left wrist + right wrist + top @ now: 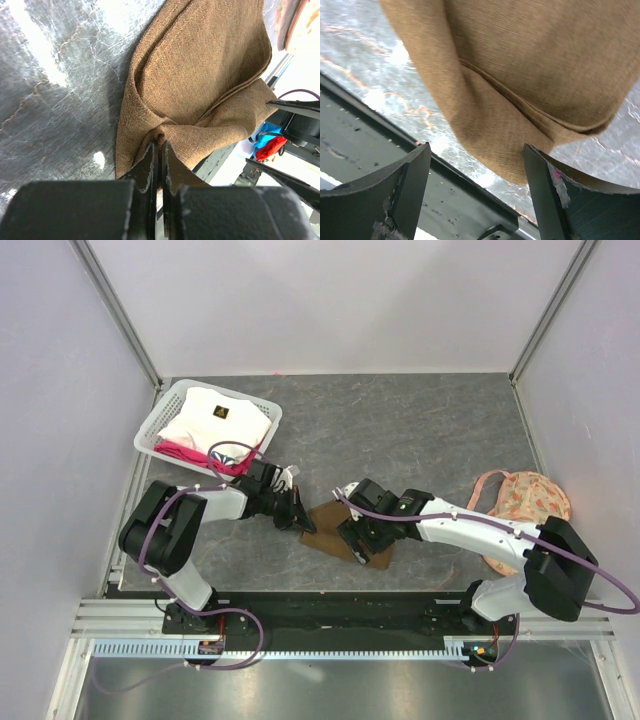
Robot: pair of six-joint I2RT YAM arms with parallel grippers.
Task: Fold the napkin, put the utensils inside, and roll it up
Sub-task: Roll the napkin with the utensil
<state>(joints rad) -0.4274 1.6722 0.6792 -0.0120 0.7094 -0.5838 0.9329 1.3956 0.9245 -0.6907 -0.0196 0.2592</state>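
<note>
White basket, far-left corner of table: white cloth, black label unreadable. Left gripper clamped on napkin corner, seen in its wrist view and the top view; napkin mid-table by near edge. Right gripper wide, napkin between jaws, ungripped. Floral fabric by right edge.

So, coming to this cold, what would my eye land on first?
Probably the olive-brown napkin, bunched in the middle of the grey table. The left hand pinches a fold of it shut, while the right hand stands open at its near edge. Next come the white basket of cloths at far left and the peach floral fabric at right.
</note>
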